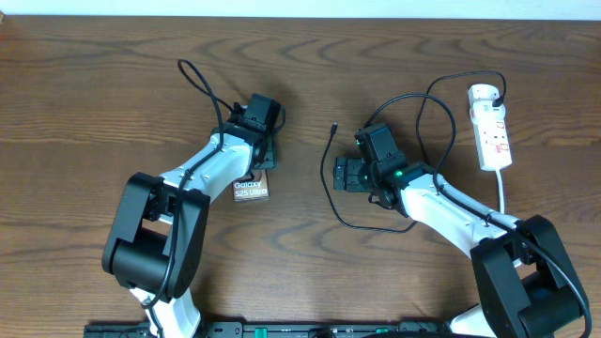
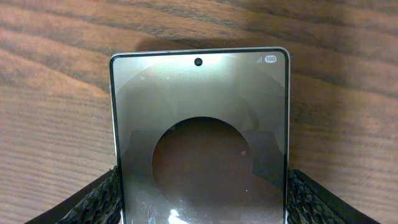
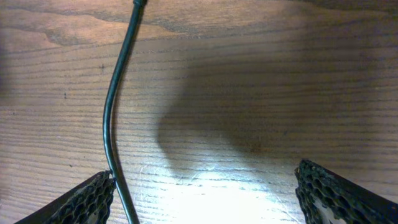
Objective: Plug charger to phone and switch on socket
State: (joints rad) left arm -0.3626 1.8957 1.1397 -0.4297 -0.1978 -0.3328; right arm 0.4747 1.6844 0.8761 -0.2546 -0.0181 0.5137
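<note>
Left gripper (image 2: 202, 179) low over the phone (image 2: 199, 118), black fingers (image 2: 93, 199) pressed on its two long sides, pinching it. Phone flat on the brown wooden table (image 1: 94, 94), left of the middle, screen up, white "Galaxy" words at its near end. Right gripper (image 3: 205, 186) spread wide, holding nothing, low over the wood right of the middle. Thin black charger (image 3: 112, 112) lying on the table just inside one of its fingers (image 3: 81, 199), maybe touching, hard to tell. Small charger tip on the wood between the two arms, apart from the phone. White socket (image 1: 492, 131) at the far right, black cable running to its far end.
</note>
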